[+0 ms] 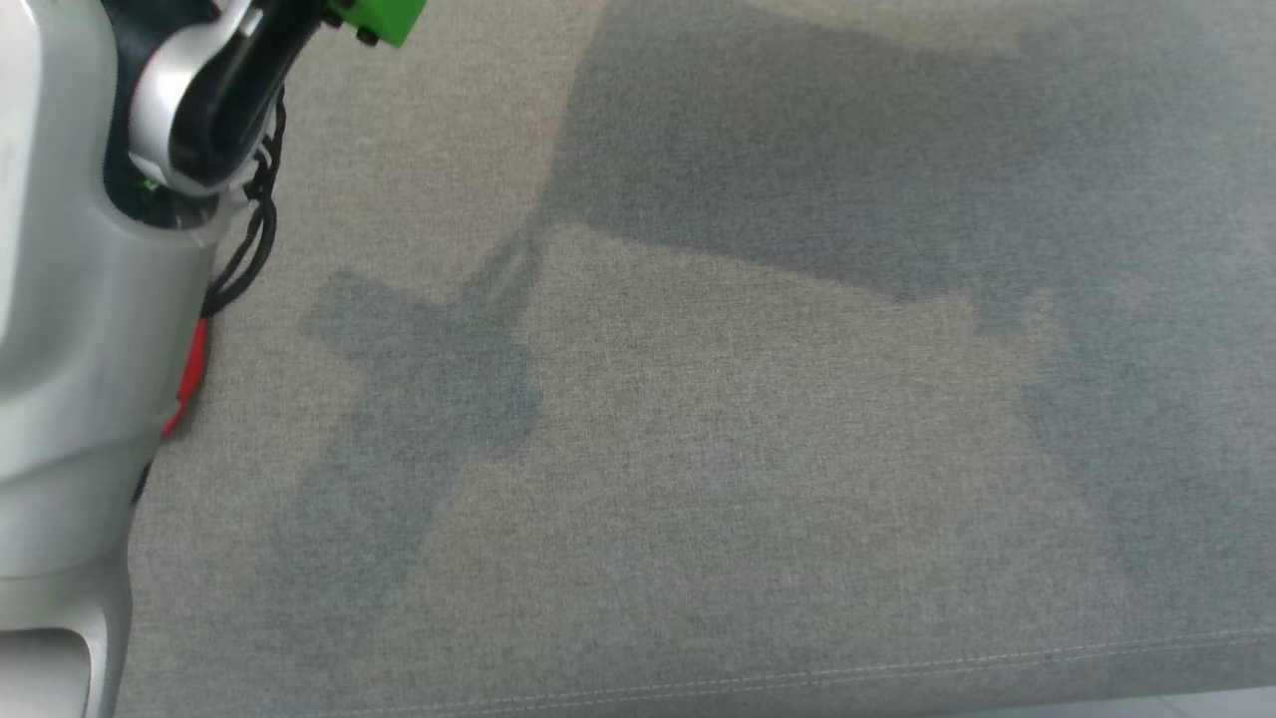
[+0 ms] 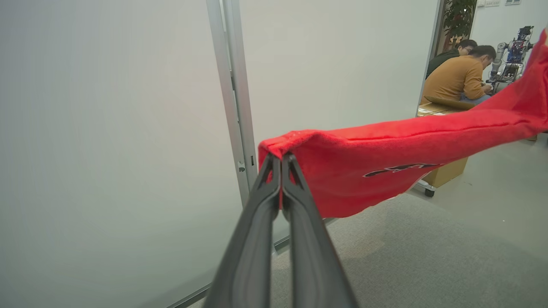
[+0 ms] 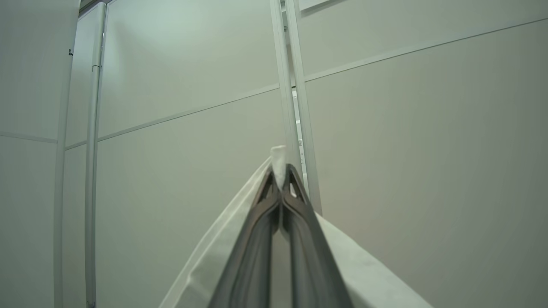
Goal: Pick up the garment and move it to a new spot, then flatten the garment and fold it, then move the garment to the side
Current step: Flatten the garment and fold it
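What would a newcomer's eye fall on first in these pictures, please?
The red garment, pinched at one end by the shut left gripper, stretches off to the right in the left wrist view. The right gripper is shut on a pale cloth in its own view. Broad shadows cross the grey fabric surface in the head view.

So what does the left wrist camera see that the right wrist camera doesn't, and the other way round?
Left wrist view: the left gripper pinches a corner of a red garment with dark lettering, stretched up to the right. Beyond it are grey floor and two seated people. Right wrist view: the right gripper pinches a white cloth; whether it belongs to the red garment I cannot tell. Both: dark fingers shut on fabric, before pale wall panels with a metal post.
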